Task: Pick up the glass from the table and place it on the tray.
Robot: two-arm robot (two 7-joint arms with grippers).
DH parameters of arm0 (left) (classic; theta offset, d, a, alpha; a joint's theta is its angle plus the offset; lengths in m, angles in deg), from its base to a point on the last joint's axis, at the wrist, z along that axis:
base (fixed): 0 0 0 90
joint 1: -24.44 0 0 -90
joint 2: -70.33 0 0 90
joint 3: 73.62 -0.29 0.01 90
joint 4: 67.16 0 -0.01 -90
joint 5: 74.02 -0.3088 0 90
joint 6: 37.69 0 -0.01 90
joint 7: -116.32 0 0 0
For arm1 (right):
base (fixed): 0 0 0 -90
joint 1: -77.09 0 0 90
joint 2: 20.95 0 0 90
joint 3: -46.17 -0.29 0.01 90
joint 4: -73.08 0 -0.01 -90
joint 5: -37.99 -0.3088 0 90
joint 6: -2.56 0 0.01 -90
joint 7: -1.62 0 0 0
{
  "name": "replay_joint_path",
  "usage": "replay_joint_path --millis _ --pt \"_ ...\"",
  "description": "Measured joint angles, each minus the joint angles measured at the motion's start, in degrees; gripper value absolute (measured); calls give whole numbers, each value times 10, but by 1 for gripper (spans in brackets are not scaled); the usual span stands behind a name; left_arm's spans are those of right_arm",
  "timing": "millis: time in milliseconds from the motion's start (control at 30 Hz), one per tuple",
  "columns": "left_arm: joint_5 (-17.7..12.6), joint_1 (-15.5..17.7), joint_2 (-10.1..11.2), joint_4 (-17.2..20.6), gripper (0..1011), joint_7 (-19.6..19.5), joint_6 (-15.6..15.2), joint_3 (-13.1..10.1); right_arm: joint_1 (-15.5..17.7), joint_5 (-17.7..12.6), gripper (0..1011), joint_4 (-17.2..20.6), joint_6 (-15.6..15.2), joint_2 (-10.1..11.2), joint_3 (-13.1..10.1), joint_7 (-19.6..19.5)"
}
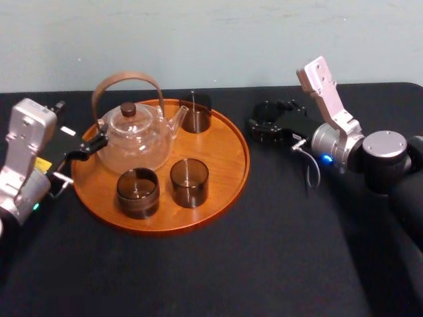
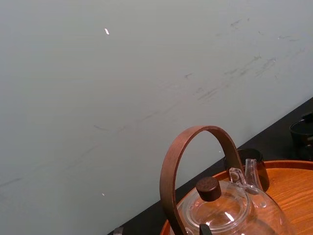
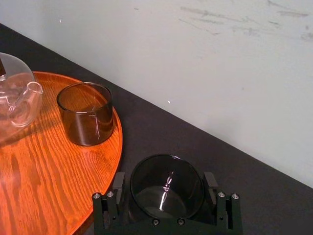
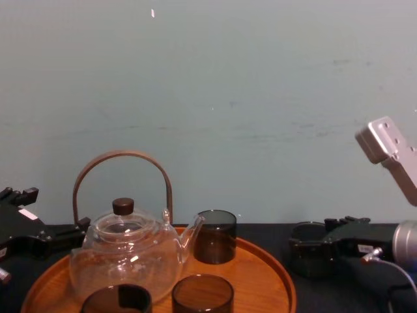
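One glass (image 3: 166, 198), base hidden, between the right tool's open fingers beside the tray (image 3: 49, 161); left tool (image 1: 96, 141) by teapot (image 1: 135, 142).

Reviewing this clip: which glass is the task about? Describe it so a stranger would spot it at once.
Start at the round orange tray on the black table, carrying a teapot and three dark glasses. Just off its right rim, a fourth dark glass sits between the right gripper's open fingers; it alone is off the tray. The left gripper waits beside the teapot.
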Motion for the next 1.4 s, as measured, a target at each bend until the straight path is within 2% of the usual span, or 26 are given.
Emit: replay_joint_path --millis 133,300,400,567,1067,1400 --pt "0 0 0 0 1009 0 0 0 -14 4 1002 -26 8 -9 2 1" --pt "0 0 0 0 1009 0 0 0 -20 7 1002 -37 12 -15 1 0" --pt "0 0 0 0 1010 0 0 0 -20 7 1002 -37 12 -14 1 0" --pt "0 0 0 0 1010 0 0 0 -19 6 920 -35 12 -13 1 0" --pt "0 0 0 0 1010 0 0 0 -17 5 918 -33 11 -12 1 -1" --pt "0 0 0 0 1010 0 0 0 -13 0 918 -29 11 -8 -5 13"
